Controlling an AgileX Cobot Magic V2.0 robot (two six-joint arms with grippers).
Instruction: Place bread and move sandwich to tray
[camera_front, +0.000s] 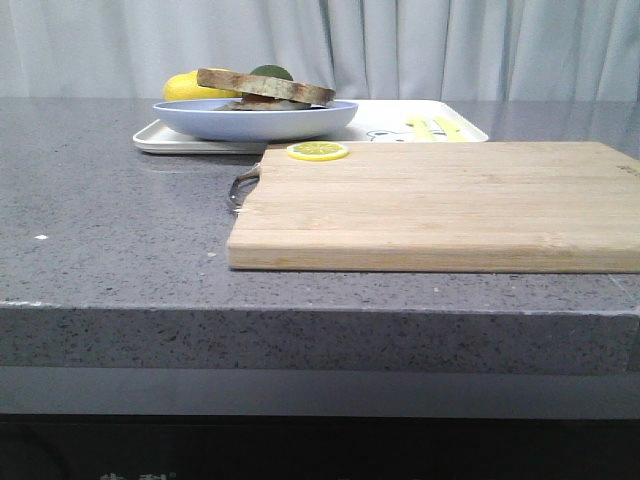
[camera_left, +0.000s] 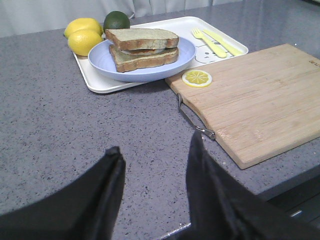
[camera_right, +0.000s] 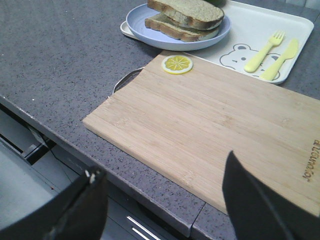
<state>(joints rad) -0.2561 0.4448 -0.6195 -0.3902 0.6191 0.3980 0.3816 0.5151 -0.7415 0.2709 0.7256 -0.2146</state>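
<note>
**Already plated: sandwich on tray, both grippers empty**

Mostly you see only dark fingertips; both arms are cut off. The left gripper (camera_left: 155, 165) hangs over bare grey counter (camera_front: 110, 220), jaws apart, gripping nothing. The right gripper (camera_right: 165, 200) hangs at the wooden cutting board (camera_front: 440, 205) by the counter's front edge, jaws wide, also empty. The sandwich (camera_left: 142, 47) is 2 brown-crusted slices with pale greenish crumb; its filling barely shows. It sits on a pale blue plate (camera_left: 100, 62) resting on the white tray (camera_left: 95, 82). You cannot make out a separate bread slice. A lemon slice (camera_front: 318, 151) lies on the board's corner.
</note>
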